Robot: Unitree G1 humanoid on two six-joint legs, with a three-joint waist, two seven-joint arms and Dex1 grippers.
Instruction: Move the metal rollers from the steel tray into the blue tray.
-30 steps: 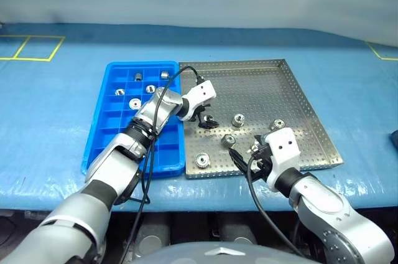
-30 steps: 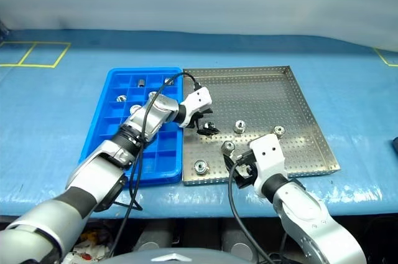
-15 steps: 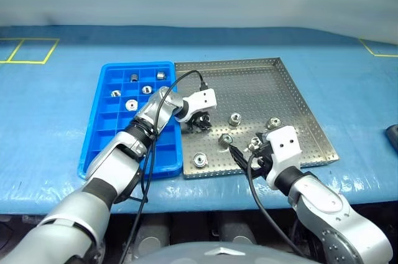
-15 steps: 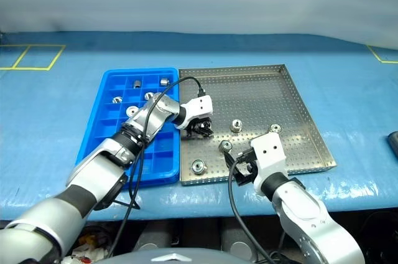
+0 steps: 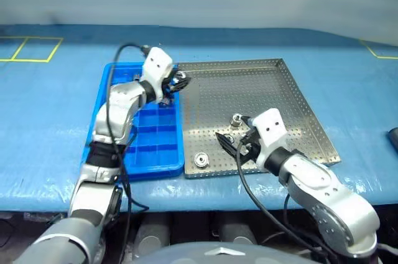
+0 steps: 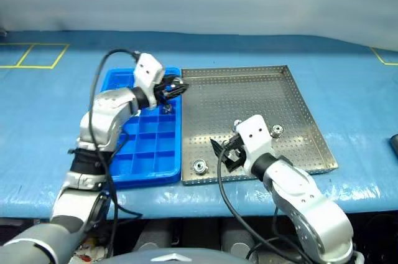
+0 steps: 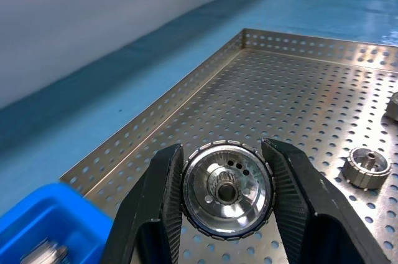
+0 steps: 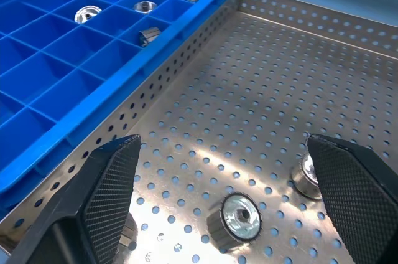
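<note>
Currently my left claw [image 7: 227,192] grips one metal roller [image 7: 227,189] over the blue tray [image 5: 149,146], which holds several. Right claw [image 8: 227,205] wide; several rollers remain in the steel tray [image 5: 267,89].

Left arm raised and bent, left tool [image 5: 178,80] clamped tight on a roller [image 7: 227,187], right tool [image 5: 231,146] held low, fingers spread wide
</note>
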